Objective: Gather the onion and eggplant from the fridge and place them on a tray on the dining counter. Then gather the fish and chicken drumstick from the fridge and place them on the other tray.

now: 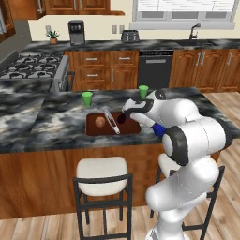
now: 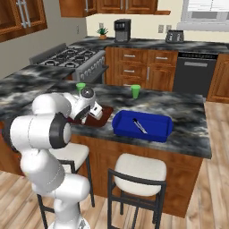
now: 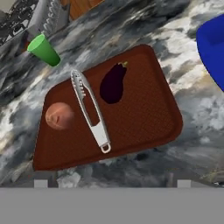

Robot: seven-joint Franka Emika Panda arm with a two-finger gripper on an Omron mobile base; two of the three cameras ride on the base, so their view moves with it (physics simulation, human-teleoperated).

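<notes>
Marble dining counter (image 3: 131,30), wood kitchen; brown tray (image 3: 144,118) holds onion (image 3: 59,116), eggplant (image 3: 113,82); fingers apart

The arm (image 1: 187,154) is built of glossy white, rounded segments joined by dark grey ring-shaped joints. The small blue patch (image 1: 158,129) near the wrist is the blue tray behind the arm. The wrist end (image 2: 87,94) carries a round grey cap ringed in black.
</notes>
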